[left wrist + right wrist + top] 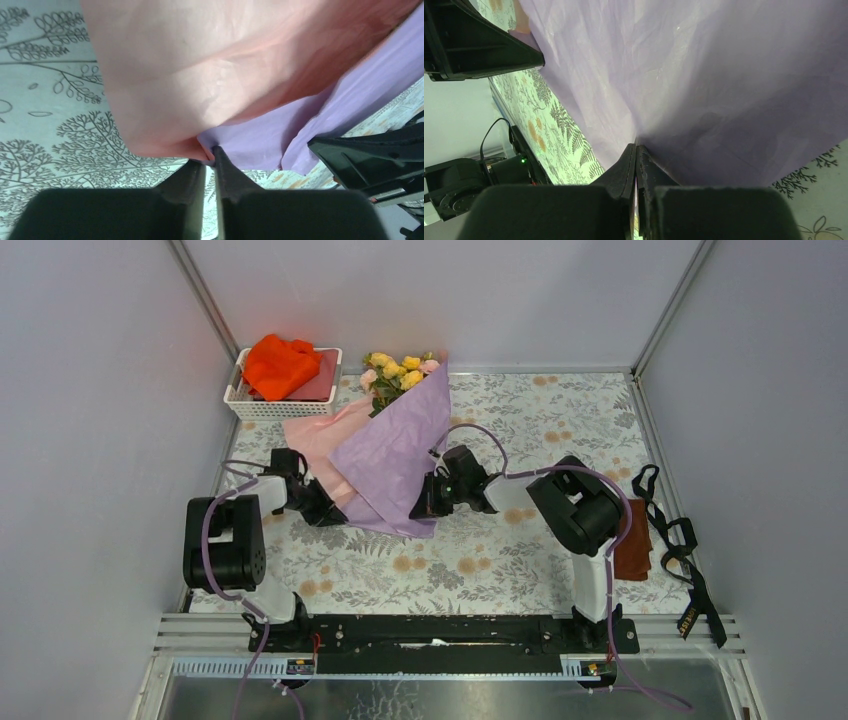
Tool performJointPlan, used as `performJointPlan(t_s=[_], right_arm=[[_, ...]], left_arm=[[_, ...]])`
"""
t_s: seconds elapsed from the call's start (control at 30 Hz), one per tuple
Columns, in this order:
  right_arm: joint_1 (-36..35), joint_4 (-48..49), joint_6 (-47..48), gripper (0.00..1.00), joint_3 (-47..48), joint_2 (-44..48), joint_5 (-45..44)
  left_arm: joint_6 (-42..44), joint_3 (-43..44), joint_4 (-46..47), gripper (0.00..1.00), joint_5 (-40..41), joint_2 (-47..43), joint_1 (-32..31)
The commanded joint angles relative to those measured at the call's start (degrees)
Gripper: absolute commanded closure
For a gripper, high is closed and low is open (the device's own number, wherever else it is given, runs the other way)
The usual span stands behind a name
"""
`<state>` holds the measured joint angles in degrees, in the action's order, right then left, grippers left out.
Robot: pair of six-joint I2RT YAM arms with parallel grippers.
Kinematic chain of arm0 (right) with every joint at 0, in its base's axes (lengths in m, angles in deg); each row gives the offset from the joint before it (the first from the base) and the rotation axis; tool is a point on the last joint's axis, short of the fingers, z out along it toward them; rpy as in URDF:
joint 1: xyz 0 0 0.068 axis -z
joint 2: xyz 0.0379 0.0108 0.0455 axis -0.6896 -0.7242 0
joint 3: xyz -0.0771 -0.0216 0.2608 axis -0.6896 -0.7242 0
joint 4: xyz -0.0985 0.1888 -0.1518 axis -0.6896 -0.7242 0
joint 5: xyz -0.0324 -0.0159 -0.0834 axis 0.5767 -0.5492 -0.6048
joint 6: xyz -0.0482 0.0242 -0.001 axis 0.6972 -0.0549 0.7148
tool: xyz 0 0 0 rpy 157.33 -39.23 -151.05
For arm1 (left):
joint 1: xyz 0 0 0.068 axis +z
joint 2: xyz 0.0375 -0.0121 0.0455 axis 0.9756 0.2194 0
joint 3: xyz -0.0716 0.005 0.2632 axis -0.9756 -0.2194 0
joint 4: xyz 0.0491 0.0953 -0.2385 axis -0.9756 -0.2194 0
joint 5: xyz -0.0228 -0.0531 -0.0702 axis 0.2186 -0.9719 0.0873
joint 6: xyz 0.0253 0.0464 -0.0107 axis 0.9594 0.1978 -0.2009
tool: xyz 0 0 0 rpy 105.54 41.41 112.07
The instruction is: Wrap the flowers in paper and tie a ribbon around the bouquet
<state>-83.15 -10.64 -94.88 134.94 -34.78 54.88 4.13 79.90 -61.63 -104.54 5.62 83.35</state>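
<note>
Not much to read here, honestly. The only lettering I can spot is a bit of gold print on the long narrow black satin ribbon point(703, 605), near its lower end at the right edge of the floral-print table point(520, 540) in the top view. It's way too small to make out, so nothing is actually legible in any view.

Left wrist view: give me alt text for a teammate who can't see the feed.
The left claw, nearly closed, has its tips at the lower fold of the paper, where the pink layer meets the lavender one; a firm grip isn't clear. Fern-print tablecloth lies beneath, the right claw at right.
</note>
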Motion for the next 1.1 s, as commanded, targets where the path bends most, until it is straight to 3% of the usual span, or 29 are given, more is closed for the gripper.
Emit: performJointPlan(t_s=[0.0,0.07,0.27,0.63,0.93,1.07], right_arm=[[-1.07,-4.33,2.84,0.97,-1.94,0.1,-3.72],[-1.06,-4.6,2.85,0.97,-1.73,-0.25,-3.64],[-1.1,-6.47,2.17,0.97,-1.69,-1.43,-5.1],[-1.04,-4.25,-1.55,0.99,-4.0,-3.61,-6.74],[-0.88,2.1,-6.16,0.99,-6.15,-5.06,-4.67],[-0.62,5.31,-8.4,0.99,-7.32,-5.31,-3.08]], left_arm=[[3.1,-2.1,2.68,0.9,12.31,2.61,0.44],[3.3,-2.14,2.61,1.0,11.17,0.69,0.32],[6.6,0.71,0.85,1.0,12.27,-9.59,-5.67],[15.79,11.53,-3.29,1.0,12.0,-10.37,-19.61],[24.14,19.13,-3.31,1.0,20.46,-8.16,-36.38],[23.76,20.23,-4.33,1.0,20.5,-5.51,-38.14]])
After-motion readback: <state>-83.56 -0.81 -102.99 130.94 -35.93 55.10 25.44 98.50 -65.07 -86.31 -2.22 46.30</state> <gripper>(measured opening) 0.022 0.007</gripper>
